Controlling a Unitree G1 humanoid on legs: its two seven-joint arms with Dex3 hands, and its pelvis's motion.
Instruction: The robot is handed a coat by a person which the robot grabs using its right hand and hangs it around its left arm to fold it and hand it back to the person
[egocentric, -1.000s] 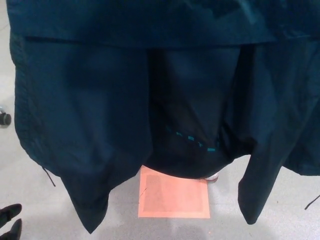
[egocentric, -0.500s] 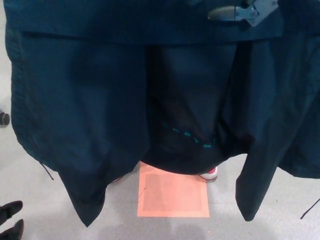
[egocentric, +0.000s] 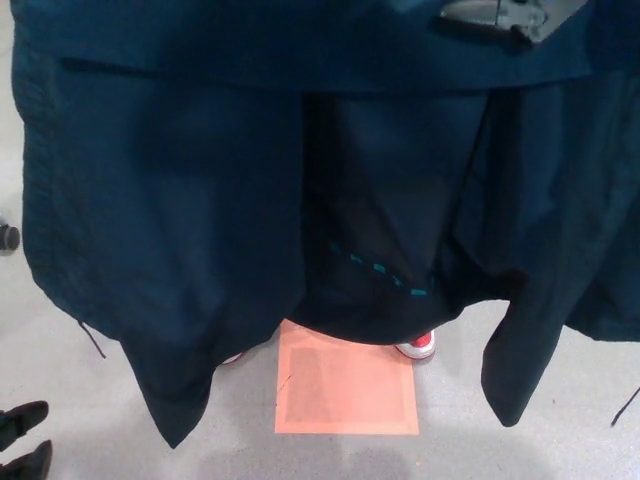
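A large dark teal fabric coat (egocentric: 180, 200) hangs spread across nearly the whole head view, above a pale grey speckled floor (egocentric: 560, 450); its upper part lies folded over as a broad band along the top, and its panels drop from there; the middle panel is darker and carries a short slanting line of bright teal stitches (egocentric: 380, 268); the lower edge ends in two points, one at lower left and one at lower right, and thin dark cords dangle from the hem on either side; at the top right edge a grey and black part of the right hand (egocentric: 495, 15) lies against the coat's folded band, and I cannot tell whether it grips the cloth or merely touches it; of the left hand (egocentric: 22, 440) only two black fingertips show in the lower left corner, spread apart, holding nothing and well clear of the coat; a flat orange square mat (egocentric: 345, 395) lies on the floor under the hem; the toe of a person's red and white shoe (egocentric: 420, 345) shows just beside the mat's upper right corner
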